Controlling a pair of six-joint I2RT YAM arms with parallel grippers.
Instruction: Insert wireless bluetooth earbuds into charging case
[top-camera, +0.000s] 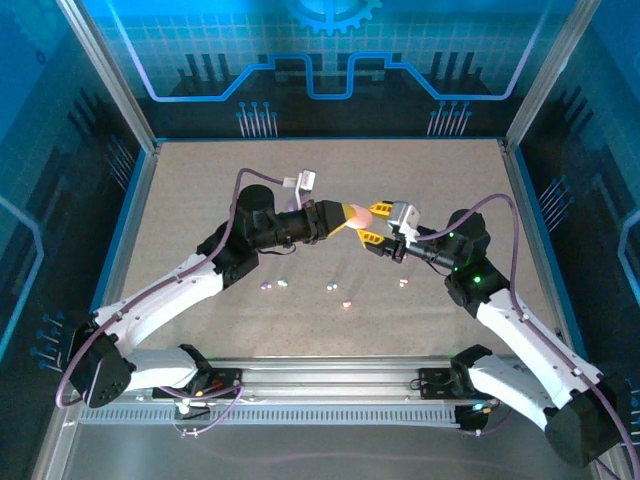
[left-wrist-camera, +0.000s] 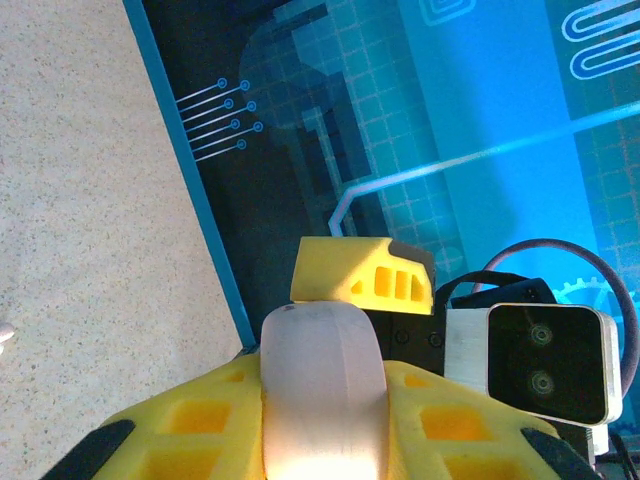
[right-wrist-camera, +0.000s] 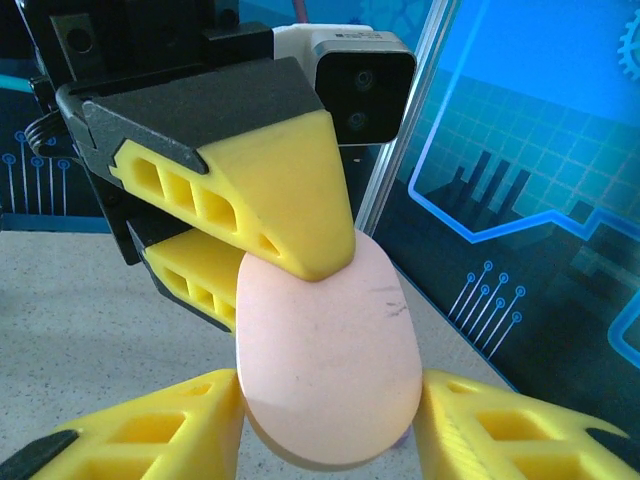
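Earbuds (top-camera: 347, 303): tiny rounded pastel specks, scattered on speckled beige table (top-camera: 190, 200) ahead of arm bases. Beyond them, held off table: pink case (right-wrist-camera: 330, 370), a smooth matte pebble with faint scuffs. Left gripper (top-camera: 338, 218), yellow slotted wedge fingers, clamped on one end. Right gripper (top-camera: 372, 228), fingers flanking other end; contact cannot tell.

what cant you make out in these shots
- Earbuds, top view: mere specks, too small to tell which way they lie.
- Case, left wrist view: its near end is cut off by the bottom edge and washed out by glare.
- Right gripper, right wrist view: unclear whether it presses the case or only flanks it.
- Left gripper, right wrist view: its fingers cover the far end of the case.
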